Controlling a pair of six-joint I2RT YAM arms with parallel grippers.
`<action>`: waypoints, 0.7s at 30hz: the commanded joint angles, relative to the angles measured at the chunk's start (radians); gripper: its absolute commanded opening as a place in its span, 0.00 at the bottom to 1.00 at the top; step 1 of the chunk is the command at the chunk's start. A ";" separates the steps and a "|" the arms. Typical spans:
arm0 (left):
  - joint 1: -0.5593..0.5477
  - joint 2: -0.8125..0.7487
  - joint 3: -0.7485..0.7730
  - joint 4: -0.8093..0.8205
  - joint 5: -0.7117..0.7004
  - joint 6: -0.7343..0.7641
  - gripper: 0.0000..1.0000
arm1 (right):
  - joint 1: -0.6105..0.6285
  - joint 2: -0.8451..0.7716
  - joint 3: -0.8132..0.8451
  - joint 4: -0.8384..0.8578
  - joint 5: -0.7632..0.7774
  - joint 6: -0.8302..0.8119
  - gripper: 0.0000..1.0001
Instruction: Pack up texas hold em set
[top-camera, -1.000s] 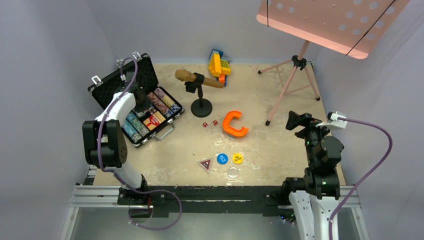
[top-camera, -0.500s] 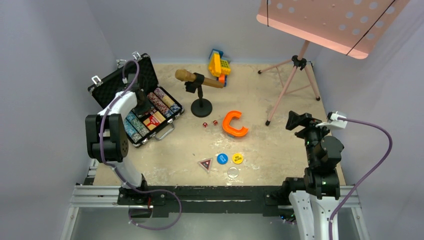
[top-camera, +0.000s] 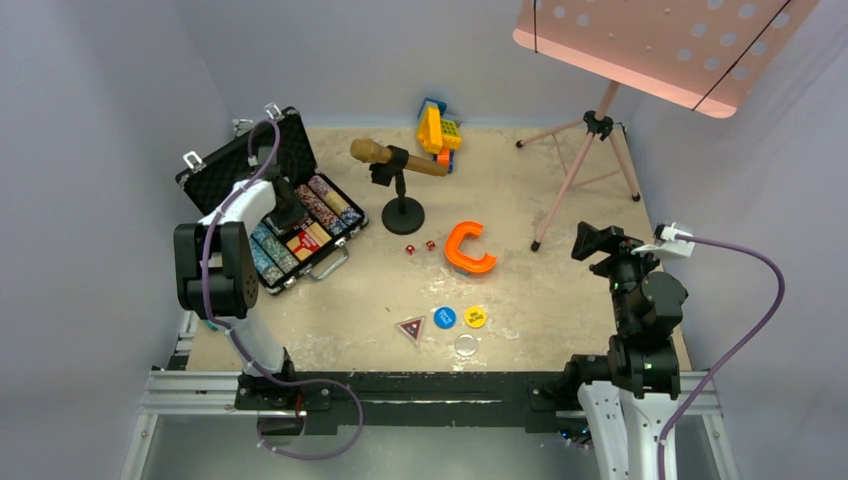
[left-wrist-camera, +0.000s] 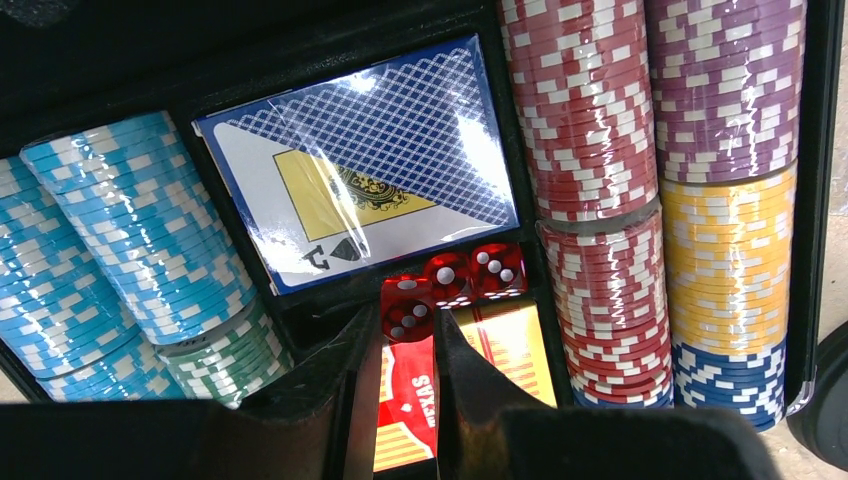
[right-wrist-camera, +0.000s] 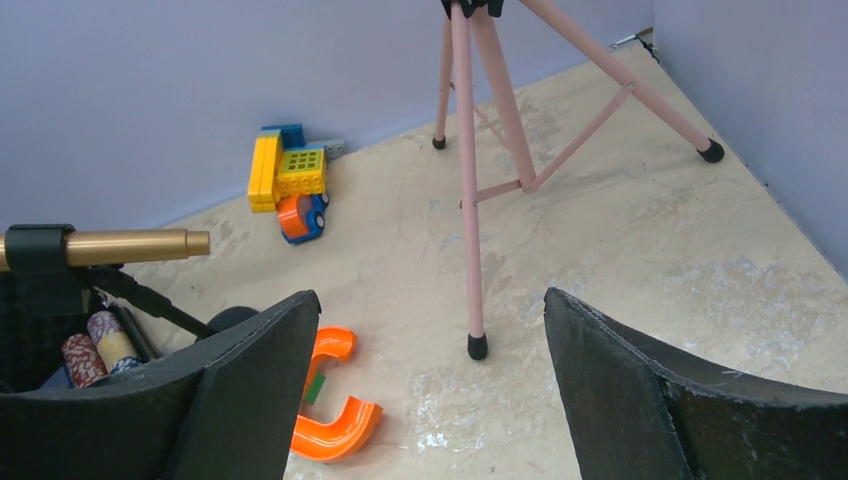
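The black case (top-camera: 222, 168) of the texas hold em set lies open at the left. My left gripper (top-camera: 289, 214) reaches down into it. In the left wrist view this gripper (left-wrist-camera: 408, 320) is shut on a small red die (left-wrist-camera: 407, 308) above the red and yellow card deck (left-wrist-camera: 508, 345). Two more red dice (left-wrist-camera: 472, 272) sit right beside it, below the blue card deck (left-wrist-camera: 360, 160). Chip rows (left-wrist-camera: 590, 150) fill both sides. On the table lie two red dice (top-camera: 409, 250), a triangular button (top-camera: 410, 328), a blue button (top-camera: 444, 317) and a yellow button (top-camera: 475, 317). My right gripper (right-wrist-camera: 430, 300) stands open and holds nothing.
An orange C-shaped piece (top-camera: 468, 248) lies mid-table. A microphone on a black stand (top-camera: 403, 215) is beside the case. A yellow toy (top-camera: 437, 130) sits at the back wall. A pink music stand (top-camera: 578, 170) stands at the right. A clear disc (top-camera: 465, 345) lies near the buttons.
The left arm's elbow has shifted a little to the right, while its gripper stays over the middle of the case. The right arm has not moved.
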 joint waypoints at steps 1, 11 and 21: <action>0.007 0.007 0.038 0.001 0.013 -0.002 0.00 | -0.004 0.004 0.025 0.025 -0.002 -0.005 0.87; 0.006 0.010 0.035 -0.022 0.004 -0.011 0.00 | -0.004 0.003 0.024 0.026 -0.002 -0.005 0.87; 0.006 0.015 0.034 -0.025 0.037 -0.009 0.00 | -0.004 0.001 0.022 0.026 -0.005 -0.005 0.87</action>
